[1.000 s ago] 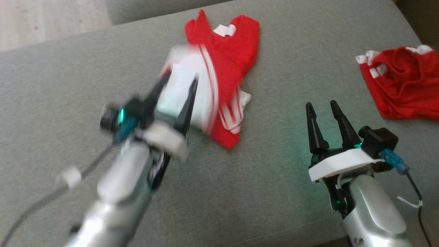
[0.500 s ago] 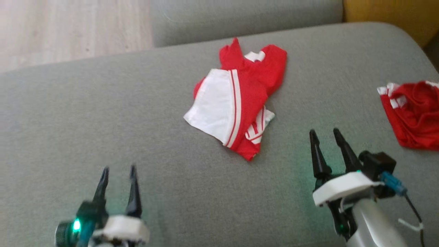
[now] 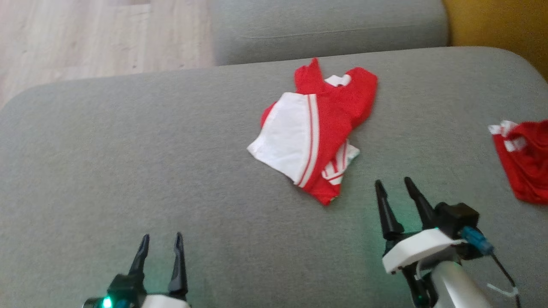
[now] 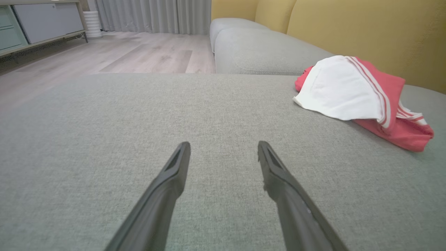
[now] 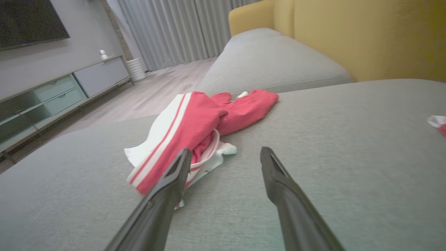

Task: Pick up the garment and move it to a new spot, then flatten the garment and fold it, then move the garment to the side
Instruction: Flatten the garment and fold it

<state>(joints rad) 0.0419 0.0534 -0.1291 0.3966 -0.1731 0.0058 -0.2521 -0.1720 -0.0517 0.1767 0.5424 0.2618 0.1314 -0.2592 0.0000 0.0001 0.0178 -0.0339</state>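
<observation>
A red and white garment (image 3: 314, 132) lies crumpled on the grey sofa seat (image 3: 128, 162), a white panel turned up on its left side. The left wrist view has the garment (image 4: 352, 97) at the right, the right wrist view has the garment (image 5: 195, 129) just beyond the fingers, to the left. My left gripper (image 3: 160, 241) is open at the bottom left, well clear of the garment, nothing between its fingers. My right gripper (image 3: 391, 186) is open, a short way to the lower right of the garment, empty.
A second red and white garment (image 3: 524, 162) lies at the seat's right edge. Another grey cushion (image 3: 329, 30) sits beyond. The wooden floor (image 3: 85, 38) is at the upper left. A yellow backrest (image 4: 366, 38) rises behind the seat.
My left gripper has let go of the garment and drawn back to the lower left. The garment now lies free. The head camera has shifted, so the whole scene sits lower and further right.
</observation>
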